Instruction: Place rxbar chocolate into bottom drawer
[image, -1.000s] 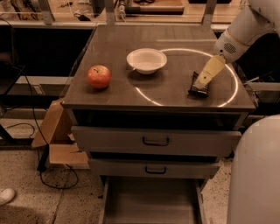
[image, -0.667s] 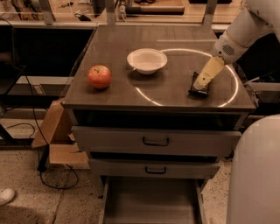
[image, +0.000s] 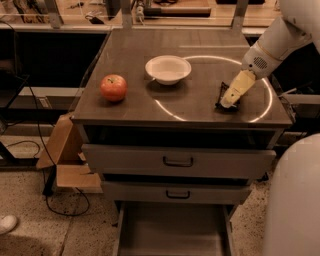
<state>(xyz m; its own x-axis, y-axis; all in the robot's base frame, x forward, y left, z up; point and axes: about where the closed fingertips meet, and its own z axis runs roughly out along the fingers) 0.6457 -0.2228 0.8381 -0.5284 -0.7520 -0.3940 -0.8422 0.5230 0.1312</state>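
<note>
Bottom drawer (image: 170, 232): pulled open, nearest the camera, low beneath the counter's front edge.
Upper drawers (image: 177, 161): both pushed in.
Rxbar chocolate (image: 222, 92): flat on the countertop (image: 200, 107), right side, well above and right of the open drawer.
Gripper (image: 229, 102): tilted down onto the bar, covering its middle.
Grasp: cannot tell whether it has the bar.
Bar's axis: seemingly front-to-back, though half hidden.
Apple (image: 113, 87): left side, well apart.
Bowl (image: 168, 69): farther back, centre.
</note>
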